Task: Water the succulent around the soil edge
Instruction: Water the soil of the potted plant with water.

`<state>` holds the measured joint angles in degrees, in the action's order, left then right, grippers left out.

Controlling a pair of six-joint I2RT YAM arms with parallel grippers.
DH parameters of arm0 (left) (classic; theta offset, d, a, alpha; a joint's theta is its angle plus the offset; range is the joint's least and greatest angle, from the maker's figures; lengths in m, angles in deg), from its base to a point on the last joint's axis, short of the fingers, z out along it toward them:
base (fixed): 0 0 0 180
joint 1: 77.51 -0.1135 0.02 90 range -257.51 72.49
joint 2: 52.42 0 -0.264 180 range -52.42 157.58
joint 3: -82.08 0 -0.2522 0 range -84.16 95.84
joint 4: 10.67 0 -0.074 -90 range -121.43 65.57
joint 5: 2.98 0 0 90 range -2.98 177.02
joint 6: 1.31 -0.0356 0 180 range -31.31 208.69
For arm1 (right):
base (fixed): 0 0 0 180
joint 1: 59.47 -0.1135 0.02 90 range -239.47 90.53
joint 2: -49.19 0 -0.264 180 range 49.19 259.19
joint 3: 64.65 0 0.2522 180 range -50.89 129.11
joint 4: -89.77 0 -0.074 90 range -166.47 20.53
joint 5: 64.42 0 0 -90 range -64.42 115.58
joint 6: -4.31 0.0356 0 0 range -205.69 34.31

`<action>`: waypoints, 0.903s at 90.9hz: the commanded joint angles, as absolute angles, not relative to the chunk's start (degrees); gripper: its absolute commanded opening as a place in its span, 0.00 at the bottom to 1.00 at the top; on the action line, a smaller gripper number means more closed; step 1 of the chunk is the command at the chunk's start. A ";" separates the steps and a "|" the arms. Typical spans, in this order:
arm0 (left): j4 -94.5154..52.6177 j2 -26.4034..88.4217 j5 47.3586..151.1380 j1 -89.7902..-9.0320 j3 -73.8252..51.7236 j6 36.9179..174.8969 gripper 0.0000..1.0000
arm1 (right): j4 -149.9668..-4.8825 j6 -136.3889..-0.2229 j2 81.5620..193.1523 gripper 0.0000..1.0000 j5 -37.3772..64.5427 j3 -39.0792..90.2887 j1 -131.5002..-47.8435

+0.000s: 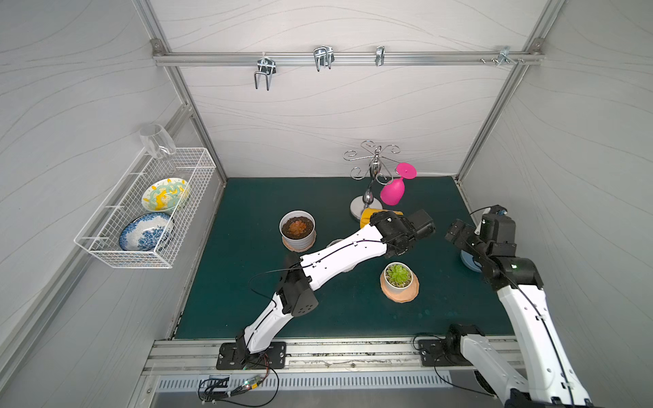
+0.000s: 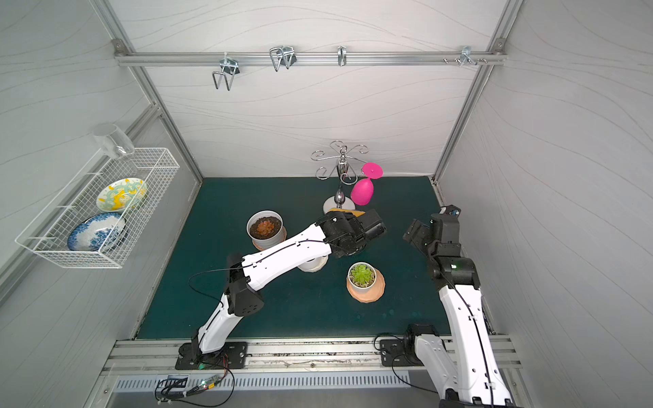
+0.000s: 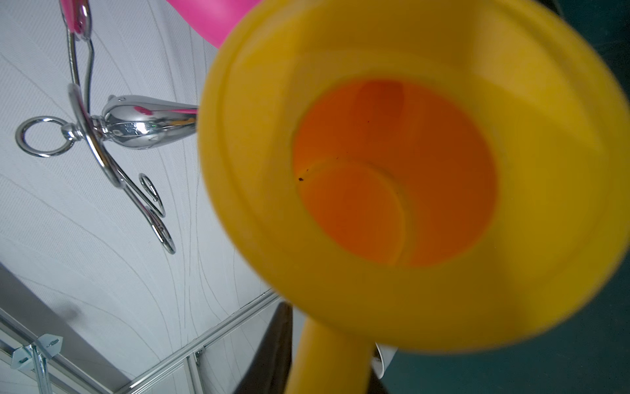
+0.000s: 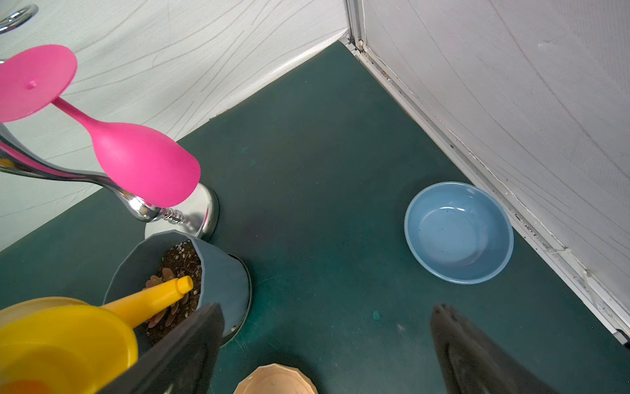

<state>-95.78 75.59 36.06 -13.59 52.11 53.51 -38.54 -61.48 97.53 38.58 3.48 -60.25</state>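
My left gripper [image 3: 327,370] is shut on the handle of a yellow watering can [image 3: 426,300]; that wrist view looks straight into its open top. In the right wrist view the can's spout [image 4: 153,298] reaches over a grey-blue pot [image 4: 221,283], its tip above the dark soil beside a brownish succulent [image 4: 167,274]. In both top views the left wrist hides this pot, and only a sliver of the can [image 1: 369,213] shows. No water is visible at the spout. My right gripper [image 4: 324,341] hangs open and empty over the green mat to the right.
A pink wine glass [image 1: 393,192] hangs on a chrome rack [image 1: 371,166] just behind the can. A white pot with an orange succulent [image 1: 297,229], a green succulent on a peach saucer [image 1: 399,279], a blue bowl [image 4: 458,232] by the right wall and a wire basket [image 1: 148,212] with plates also stand around.
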 commanded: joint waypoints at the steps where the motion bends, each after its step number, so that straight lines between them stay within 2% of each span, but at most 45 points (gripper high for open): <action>1: -91.60 77.51 33.08 -13.26 55.17 51.42 0.00 | -38.38 -60.99 96.86 0.99 38.33 4.67 -59.93; 82: -90.90 76.80 29.79 -18.80 53.66 50.29 0.00 | -38.59 -60.95 97.00 0.99 37.71 4.66 -59.87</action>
<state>-92.18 77.51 32.32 -17.94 52.70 50.25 -38.54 -61.48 97.51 38.29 3.48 -60.18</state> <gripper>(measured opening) 0.201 0.992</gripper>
